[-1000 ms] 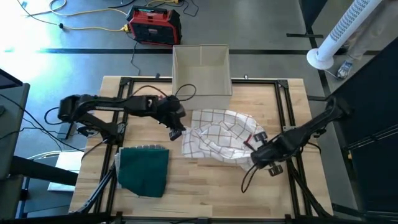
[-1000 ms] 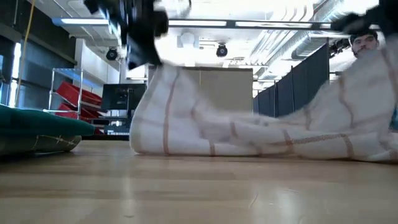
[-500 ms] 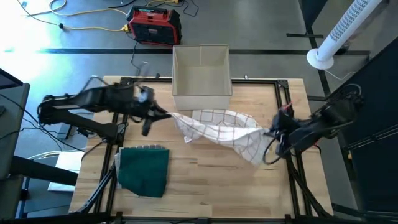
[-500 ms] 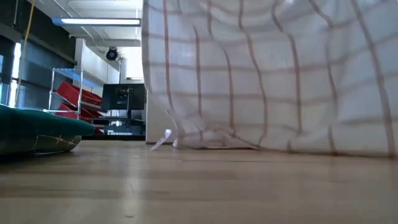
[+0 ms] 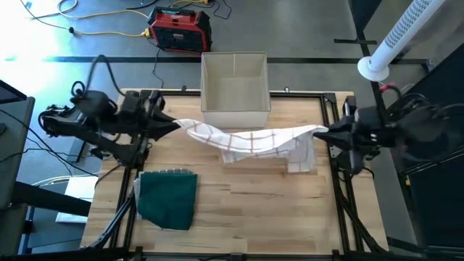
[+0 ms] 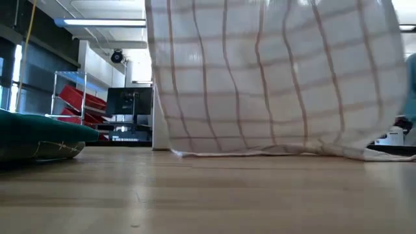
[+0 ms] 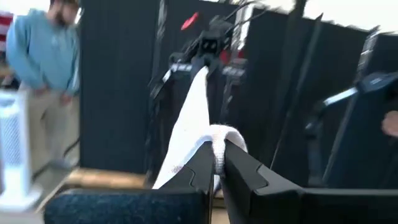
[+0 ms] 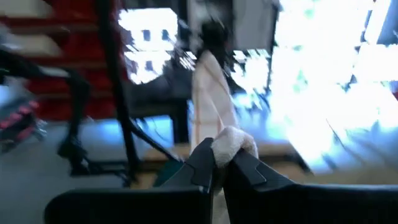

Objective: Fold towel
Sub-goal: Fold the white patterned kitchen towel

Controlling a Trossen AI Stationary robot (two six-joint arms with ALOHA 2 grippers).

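Note:
The white towel with a thin red check (image 5: 250, 140) stretches between my two grippers across the middle of the table. In the low view the towel (image 6: 273, 78) hangs like a curtain, and its lower edge (image 6: 260, 153) reaches the tabletop. My left gripper (image 5: 174, 125) is shut on the towel's left end. My right gripper (image 5: 324, 131) is shut on its right end. The same towel (image 7: 189, 124) runs from my left fingers toward the other arm, and the towel (image 8: 211, 81) does so from my right fingers too. My left gripper pinches a bunched bit of the towel's left end (image 7: 218, 144) between its two fingers, coming level from the table's left side. The cloth runs away from the fingers fairly taut along its top. My right gripper pinches a bunched bit of the towel's right end (image 8: 232, 140) between its two fingers, coming level from the table's right side. Below that top line the cloth hangs down, its bottom edge on the table.
A folded dark green cloth (image 5: 168, 198) lies near the table's front left. A beige open box (image 5: 234, 87) stands at the far edge, just behind the towel. A person in a blue top (image 7: 38, 56) stands beyond the table.
My left gripper has gone up and toward the table's left edge, my right gripper up and toward the right edge. The towel, a crumpled heap on the table a second ago, is now pulled out into a hanging sheet between them, only its lower edge on the wood.

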